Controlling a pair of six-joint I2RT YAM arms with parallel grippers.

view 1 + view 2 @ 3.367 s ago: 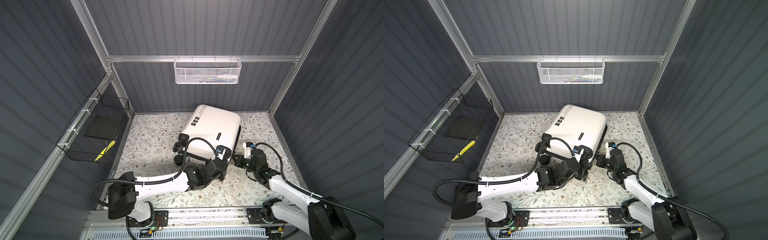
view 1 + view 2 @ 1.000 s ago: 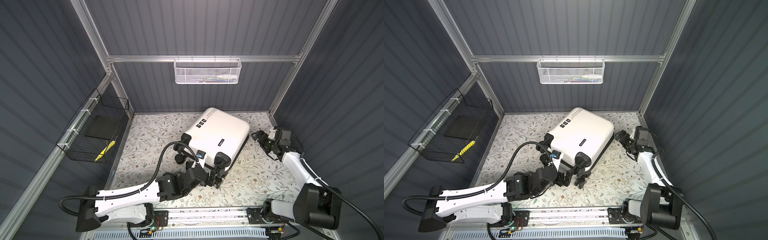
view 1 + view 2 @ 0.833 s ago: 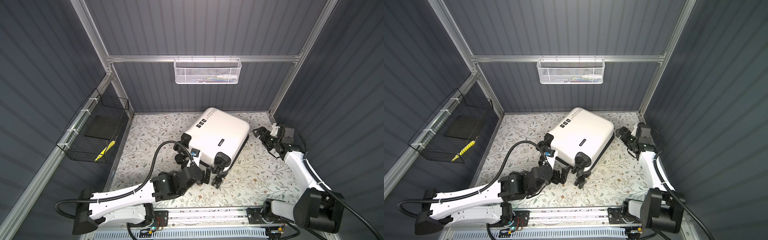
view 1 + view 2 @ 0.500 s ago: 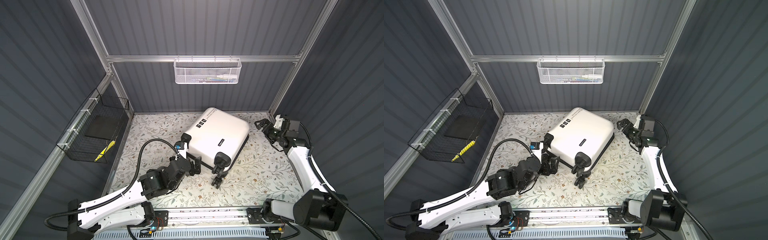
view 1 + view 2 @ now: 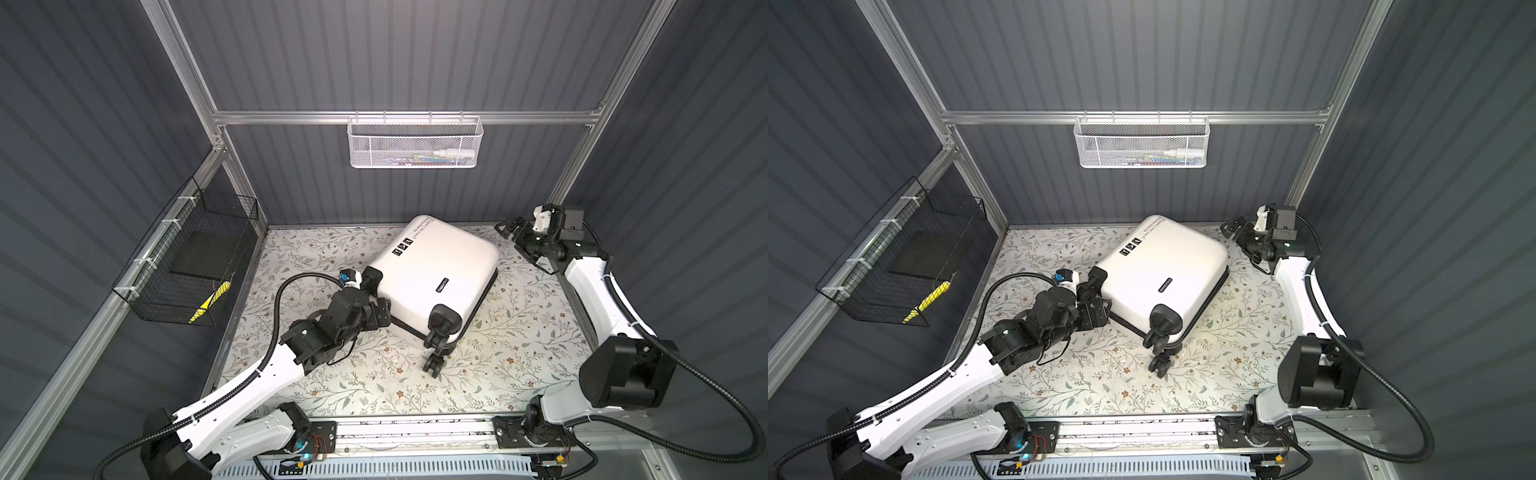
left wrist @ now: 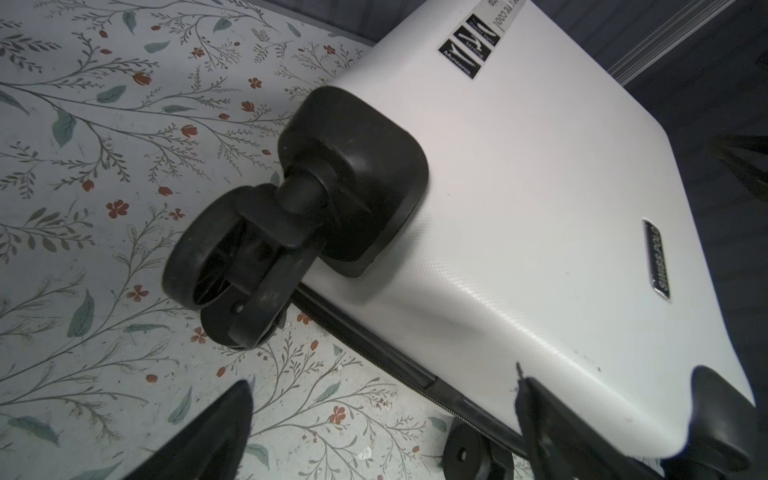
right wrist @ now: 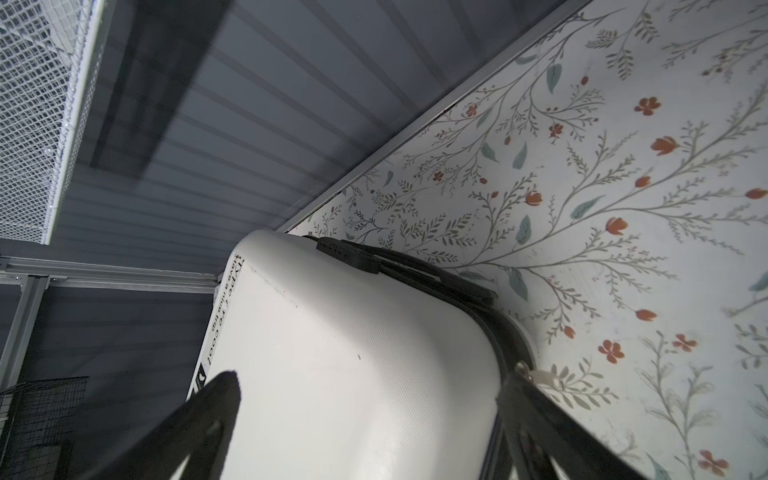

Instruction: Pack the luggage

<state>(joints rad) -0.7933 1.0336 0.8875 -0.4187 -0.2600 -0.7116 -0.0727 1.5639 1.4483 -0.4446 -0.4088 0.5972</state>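
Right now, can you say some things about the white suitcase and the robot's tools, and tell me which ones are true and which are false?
1. The small white hard-shell suitcase lies shut on the flowery table. True.
2. The left tool is squeezing a black wheel. False: it stands open by the suitcase's wheeled end, gripping nothing.
3. The right tool is open and empty near the suitcase's far corner. True.
4. The white mesh wire basket sits on the table. False: it hangs from the back rail, above the table.
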